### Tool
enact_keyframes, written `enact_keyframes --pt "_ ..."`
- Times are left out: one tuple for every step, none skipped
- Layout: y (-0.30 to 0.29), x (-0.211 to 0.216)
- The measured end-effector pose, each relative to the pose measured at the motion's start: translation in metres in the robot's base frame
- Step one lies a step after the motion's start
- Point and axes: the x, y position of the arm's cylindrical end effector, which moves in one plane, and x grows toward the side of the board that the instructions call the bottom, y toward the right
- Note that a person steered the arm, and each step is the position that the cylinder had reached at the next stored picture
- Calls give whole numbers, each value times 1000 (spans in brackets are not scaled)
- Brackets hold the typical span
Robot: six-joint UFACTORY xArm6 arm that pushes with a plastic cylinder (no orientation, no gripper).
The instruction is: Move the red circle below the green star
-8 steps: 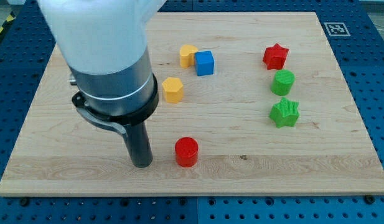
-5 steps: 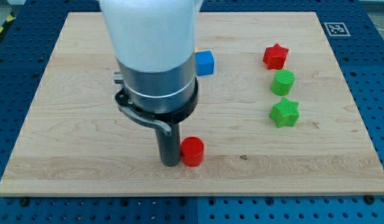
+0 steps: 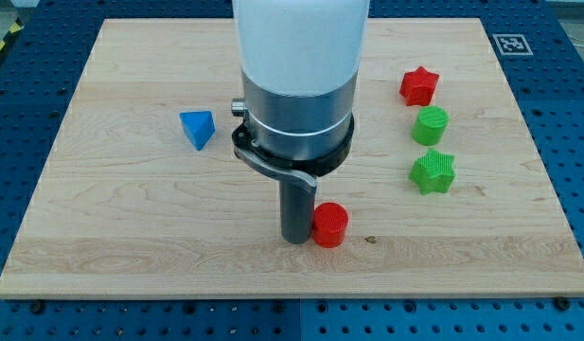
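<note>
red circle point(image 3: 330, 224) lies lower left of green star point(image 3: 433, 172)

A robotics lab bench is being shown. A pale wooden board point(image 3: 131, 237) is being carried on a blue perforated metal table point(image 3: 575, 114) with regular mounting holes. A printed black-and-white marker tag point(image 3: 510, 43) is being displayed at the board's top right corner, and yellow-black hazard tape point(image 3: 6, 43) is being glimpsed past the top left corner.

No readable text, numbers or brand names anywhere. Only sign: a black-and-white fiducial marker point(image 3: 511, 44) printed on the desk point(image 3: 131, 256) at the view's top right corner; pattern only, no legible characters.
</note>
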Motion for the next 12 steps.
enact_keyframes --pt "12 0" --pt "25 0" --pt "33 0" --pt "37 0" --pt "40 -1" --pt "45 -3" --pt "53 -7" --pt "62 -11" --pt "73 -12" --pt "84 -12" --pt "95 -12" --pt "105 -12"
